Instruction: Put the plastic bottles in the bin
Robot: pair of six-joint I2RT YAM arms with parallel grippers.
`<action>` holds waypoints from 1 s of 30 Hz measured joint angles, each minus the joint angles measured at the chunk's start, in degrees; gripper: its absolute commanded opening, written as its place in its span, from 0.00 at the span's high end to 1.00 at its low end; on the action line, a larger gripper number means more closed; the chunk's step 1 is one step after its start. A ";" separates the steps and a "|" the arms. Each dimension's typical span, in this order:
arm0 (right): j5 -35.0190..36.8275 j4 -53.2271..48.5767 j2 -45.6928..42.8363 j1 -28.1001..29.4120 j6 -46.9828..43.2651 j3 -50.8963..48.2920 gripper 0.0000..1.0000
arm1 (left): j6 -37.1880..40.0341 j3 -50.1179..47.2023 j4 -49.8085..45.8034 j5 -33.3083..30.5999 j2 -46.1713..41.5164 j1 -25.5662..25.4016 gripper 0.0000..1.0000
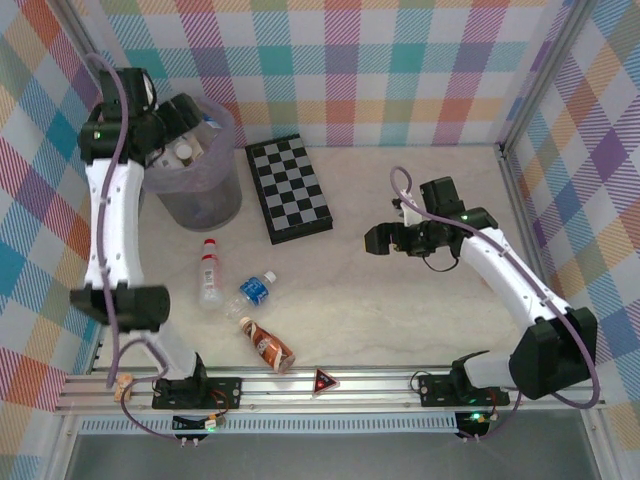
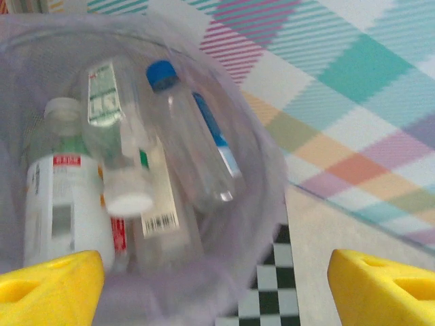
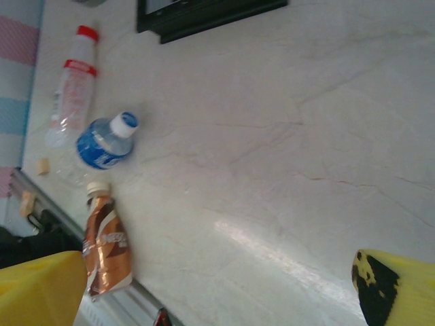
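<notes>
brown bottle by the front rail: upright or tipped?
Tipped. The brown bottle lies on its side on the table, white cap toward the blue-label bottle; the right wrist view shows it flat too.

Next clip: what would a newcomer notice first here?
The lilac-lined bin at the far left holds several bottles, with the left end effector open above it. Three bottles lie on the table nearer the arms: the red-capped bottle, the blue-labelled bottle and the brown bottle.

Three bottles [image 1: 209, 272] [image 1: 256, 289] [image 1: 268, 345] on table [image 1: 400, 320], one bin [image 1: 222, 192], one chequered board [image 1: 289, 188]
</notes>
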 measured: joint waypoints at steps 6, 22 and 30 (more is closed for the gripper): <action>2.82 0.85 2.64 0.00 0.59 0.98 0.01 | 1.11 -18.64 -4.44 -6.67 -18.53 -11.10 0.12; 5.70 0.48 8.57 0.00 0.37 5.86 0.01 | -31.56 -67.47 -9.18 -2.97 -34.91 -38.75 0.15; 5.97 -0.72 10.60 -0.02 0.28 6.60 0.01 | -51.52 -85.00 3.30 1.20 -36.11 -43.93 0.15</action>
